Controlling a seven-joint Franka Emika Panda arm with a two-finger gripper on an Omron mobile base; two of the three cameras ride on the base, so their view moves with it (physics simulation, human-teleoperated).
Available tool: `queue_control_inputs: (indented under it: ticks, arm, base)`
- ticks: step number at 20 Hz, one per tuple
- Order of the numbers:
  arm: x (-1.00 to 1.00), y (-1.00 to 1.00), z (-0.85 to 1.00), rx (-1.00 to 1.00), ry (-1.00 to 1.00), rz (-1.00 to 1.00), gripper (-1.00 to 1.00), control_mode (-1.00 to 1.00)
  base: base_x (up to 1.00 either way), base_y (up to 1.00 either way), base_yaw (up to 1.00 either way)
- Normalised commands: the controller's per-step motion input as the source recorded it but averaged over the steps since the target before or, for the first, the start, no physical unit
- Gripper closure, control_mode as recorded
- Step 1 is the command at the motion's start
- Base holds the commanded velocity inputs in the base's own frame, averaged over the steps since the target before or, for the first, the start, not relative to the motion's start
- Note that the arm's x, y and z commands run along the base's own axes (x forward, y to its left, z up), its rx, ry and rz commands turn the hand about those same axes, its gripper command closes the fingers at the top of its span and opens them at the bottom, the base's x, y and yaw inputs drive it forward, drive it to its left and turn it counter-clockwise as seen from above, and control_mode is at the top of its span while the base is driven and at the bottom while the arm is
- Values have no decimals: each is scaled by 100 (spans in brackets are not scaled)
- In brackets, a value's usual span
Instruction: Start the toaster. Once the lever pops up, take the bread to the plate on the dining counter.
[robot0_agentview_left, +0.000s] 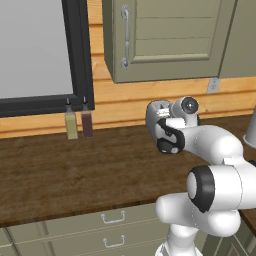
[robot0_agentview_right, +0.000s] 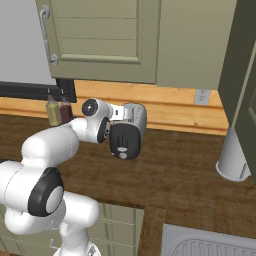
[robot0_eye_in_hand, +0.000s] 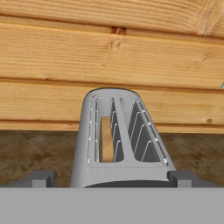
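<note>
Hand view looks along the gripper, its fingertips spread wide to either side of the toaster's near end and holding nothing. I judge the task partly done: the lever looks pressed down, and carrying to the plate remains. Farther in, the bread sits down in the left slot; the right slot looks empty, near the wood wall.
</note>
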Motion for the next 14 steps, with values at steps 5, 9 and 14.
queue_control_inputs:
  ticks: [5,9,14]
  arm:
    - [0,0,0,0,0,0,-100,-100]
    - [0,0,0,0,0,0,-100,-100]
    - [0,0,0,0,0,0,-100,-100]
  base:
    - [0,0,0]
    - [0,0,0]
    - [0,0,0]
